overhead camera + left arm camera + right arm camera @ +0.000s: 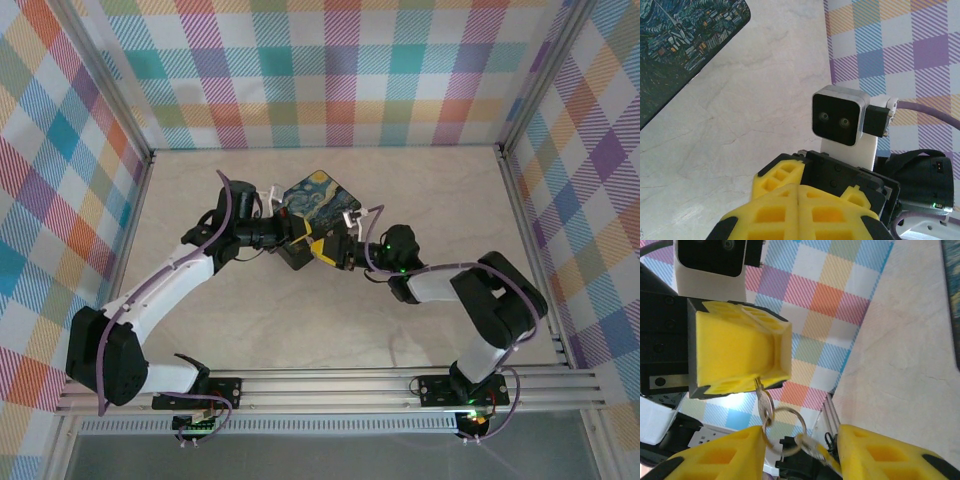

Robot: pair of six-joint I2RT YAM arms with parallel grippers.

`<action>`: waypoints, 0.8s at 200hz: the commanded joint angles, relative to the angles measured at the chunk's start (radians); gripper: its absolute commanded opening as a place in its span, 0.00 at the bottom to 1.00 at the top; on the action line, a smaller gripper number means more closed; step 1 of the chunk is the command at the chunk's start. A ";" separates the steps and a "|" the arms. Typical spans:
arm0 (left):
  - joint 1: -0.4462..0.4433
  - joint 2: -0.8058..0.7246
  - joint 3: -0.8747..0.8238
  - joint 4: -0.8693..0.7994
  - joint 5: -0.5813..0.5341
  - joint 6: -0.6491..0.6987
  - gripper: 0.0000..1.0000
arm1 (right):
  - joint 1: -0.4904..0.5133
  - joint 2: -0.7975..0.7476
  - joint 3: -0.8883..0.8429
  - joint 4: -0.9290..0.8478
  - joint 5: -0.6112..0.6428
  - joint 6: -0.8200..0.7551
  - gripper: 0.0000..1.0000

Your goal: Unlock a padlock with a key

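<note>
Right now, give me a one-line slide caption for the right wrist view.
Left hand pinches the key bunch, which dangles inside the open right hand.

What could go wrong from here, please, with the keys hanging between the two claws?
1. The left claw is shut on just one blade of the key bunch; the rest dangles and might slip free and drop.
2. The right claw stands open around that dangling part; closing now could catch a loose key and tug the bunch askew.
3. Both claws work nose to nose above the dark Starry Night picture, so they might bump.
</note>
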 commanded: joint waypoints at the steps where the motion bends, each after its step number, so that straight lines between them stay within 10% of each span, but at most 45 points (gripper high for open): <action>1: 0.008 -0.036 -0.012 -0.001 0.029 0.012 0.00 | -0.009 -0.060 0.007 -0.097 -0.002 -0.078 0.43; 160: 0.008 -0.054 -0.043 0.035 0.038 -0.005 0.00 | 0.047 0.005 0.069 -0.022 0.027 -0.041 0.22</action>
